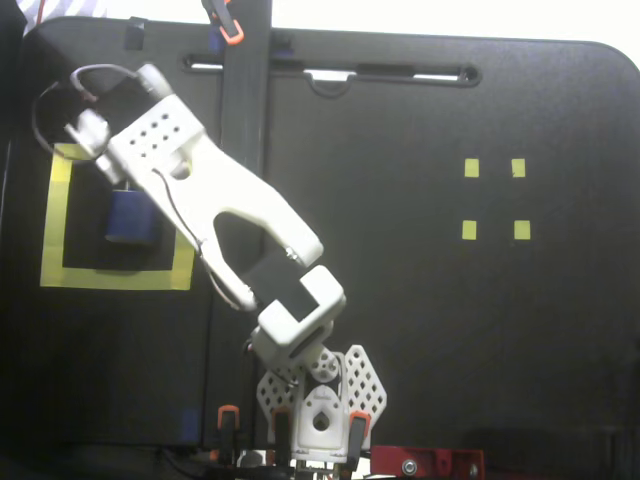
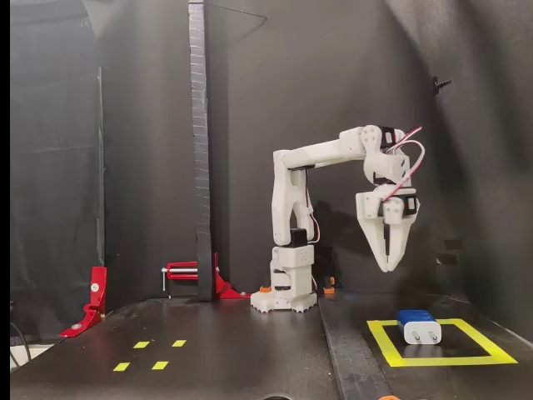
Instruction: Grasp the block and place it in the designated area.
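Gripper (image 2: 389, 265) closed, raised above block (image 2: 419, 327)

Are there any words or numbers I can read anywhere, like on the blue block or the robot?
None can be read in either fixed view.
The block: plain, no print visible.
The white arm: no label visible.
The yellow tape frame: plain tape, no writing.

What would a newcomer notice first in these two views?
The white arm, its gripper hanging empty in mid-air with jaws nearly together. Below it the blue block lies inside the yellow tape square, at the side view's right. Four tiny yellow squares mark the other side.
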`<state>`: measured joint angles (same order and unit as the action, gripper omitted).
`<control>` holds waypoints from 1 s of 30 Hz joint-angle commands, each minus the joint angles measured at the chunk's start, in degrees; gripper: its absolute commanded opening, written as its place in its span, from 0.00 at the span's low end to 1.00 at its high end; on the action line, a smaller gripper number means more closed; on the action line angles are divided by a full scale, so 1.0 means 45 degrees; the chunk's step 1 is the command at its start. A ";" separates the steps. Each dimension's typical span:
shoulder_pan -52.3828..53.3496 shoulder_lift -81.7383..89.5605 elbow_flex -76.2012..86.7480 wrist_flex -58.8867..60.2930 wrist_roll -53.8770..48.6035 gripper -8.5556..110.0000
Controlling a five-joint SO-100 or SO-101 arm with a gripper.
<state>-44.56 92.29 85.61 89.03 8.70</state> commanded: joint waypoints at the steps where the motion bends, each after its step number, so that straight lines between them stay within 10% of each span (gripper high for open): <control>1: 0.0176 0.0371 -0.0488 -0.0117 0.0352 0.07; 30: 0.9883 -0.0840 -0.0547 -0.1367 -0.0937 0.07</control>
<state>-2.37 88.33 85.52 83.06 5.54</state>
